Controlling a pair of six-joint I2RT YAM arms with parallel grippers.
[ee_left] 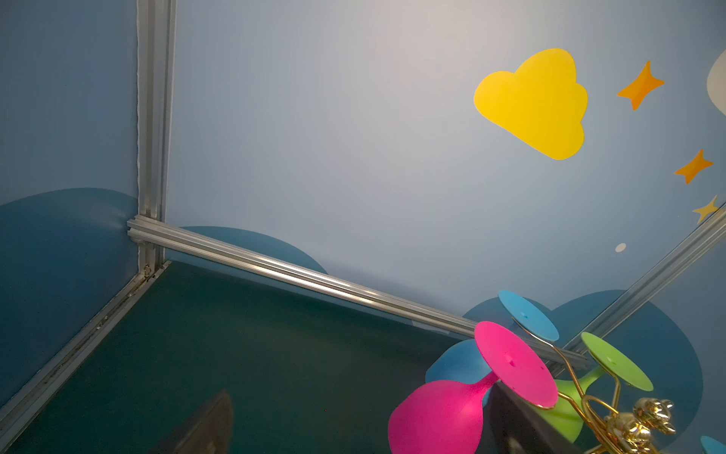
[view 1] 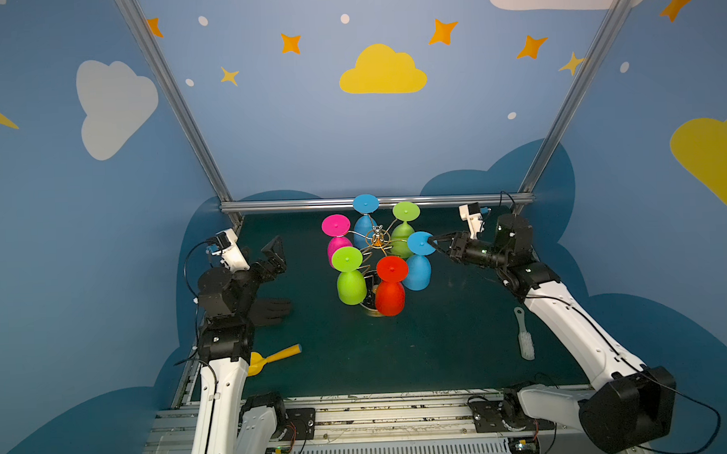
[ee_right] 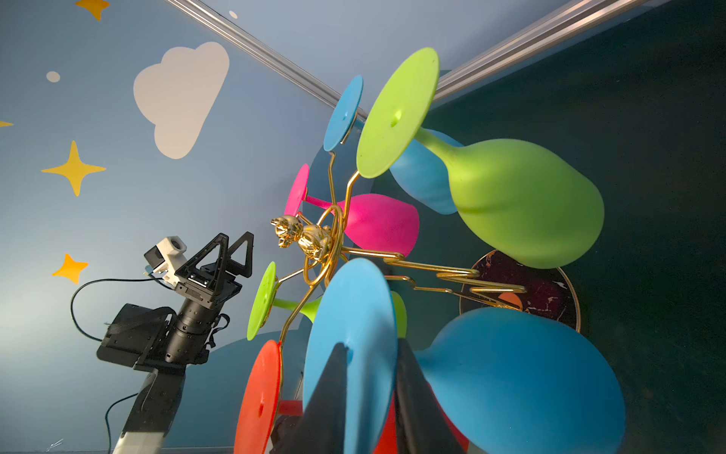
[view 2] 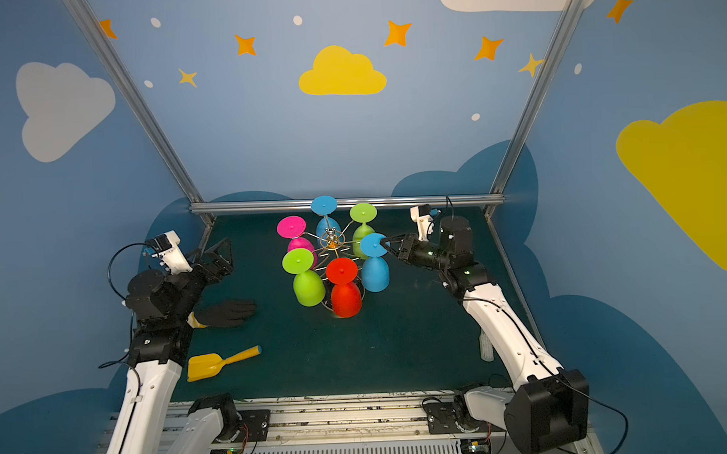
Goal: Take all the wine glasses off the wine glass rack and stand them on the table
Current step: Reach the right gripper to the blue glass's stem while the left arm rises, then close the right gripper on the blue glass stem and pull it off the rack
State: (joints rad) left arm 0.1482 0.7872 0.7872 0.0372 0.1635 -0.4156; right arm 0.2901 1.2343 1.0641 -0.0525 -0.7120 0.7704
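Observation:
The wine glass rack [view 1: 376,237] [view 2: 332,238], a gold wire tree on a round dark base [ee_right: 550,283], stands mid-table with several coloured glasses hanging bowl-down. The blue wine glass [view 1: 417,272] [view 2: 375,273] [ee_right: 522,377] hangs on the rack's right side. My right gripper [view 1: 434,242] [view 2: 386,244] [ee_right: 373,346] reaches in from the right, one finger on each face of that glass's round foot, shut on it. My left gripper [view 1: 276,258] [view 2: 223,258] [ee_left: 361,430] is open and empty at the left, away from the rack, with a pink glass [ee_left: 436,420] close to one finger.
A black glove [view 1: 269,310] lies left of the rack, beside the left arm. A yellow scoop [view 1: 275,358] lies at the front left. A white brush [view 1: 523,337] lies under the right arm. Aluminium frame rails [view 1: 373,202] edge the green mat at the back and sides.

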